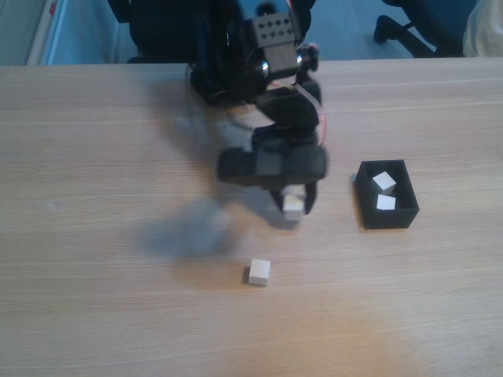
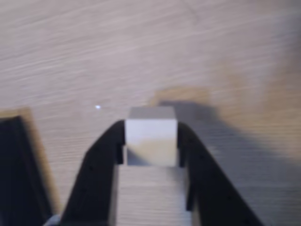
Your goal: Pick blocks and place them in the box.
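The bench [image 1: 94,236] is pale wood with grain running left to right in the fixed view, and it carries everything here. Behind its far edge lie a blue-grey floor and the dark legs of a chair [image 1: 409,27], cut off by the top of the picture.

My arm [image 1: 271,71] is black and blurred, so its joints are hard to make out. It casts a soft shadow on the wood to its left.

The box [image 1: 387,216] sits to the right of my arm in the fixed view, open side up, its long axis running away from the camera and slightly skewed. Two blocks [image 1: 384,182] lie inside it, one nearer the far end and one [image 1: 386,203] nearer the front, each turned at a different angle.

My gripper [image 1: 294,209] is clamped on a third block [image 2: 151,136]; in the wrist view its faces sit square between the two black fingers [image 2: 101,155], whose bases are cut off by the lower edge.

A fourth block [image 1: 260,272] rests alone on the bench nearer the camera, turned slightly, well apart from the box.
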